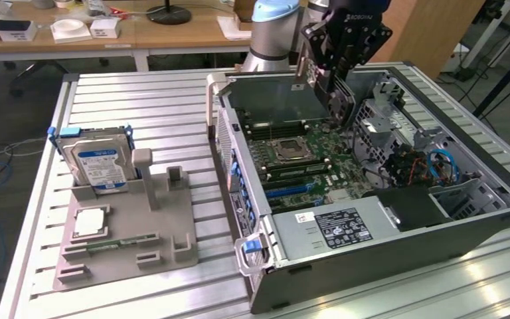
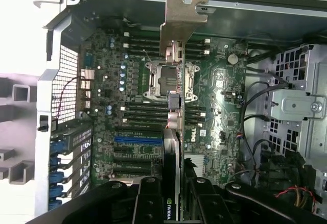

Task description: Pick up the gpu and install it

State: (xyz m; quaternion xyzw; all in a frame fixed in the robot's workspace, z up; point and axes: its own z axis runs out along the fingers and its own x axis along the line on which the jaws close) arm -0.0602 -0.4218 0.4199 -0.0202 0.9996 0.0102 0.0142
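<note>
Gpu (image 1: 333,92) grasped by gripper (image 1: 329,66), above open computer case (image 1: 236,136) holding motherboard (image 1: 313,163), hard drive (image 1: 98,163) upright in grey holder (image 1: 127,256)

On the table (image 1: 149,100), the open computer case (image 1: 374,279) is on the exterior view's right and the stand (image 1: 122,256) with the hard drive (image 1: 98,163) on that view's left. The gpu (image 2: 176,106) hangs in the gripper (image 2: 173,196), over the motherboard (image 1: 308,163) inside the case.

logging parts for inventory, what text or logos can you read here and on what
"DELL": on the green motherboard inside the open grey computer case.
"ROBOTIQ": on the black tool gripping the dark flat gpu card.
Too small to read: blue-labelled silver hard drive, white power-supply sticker.
</note>
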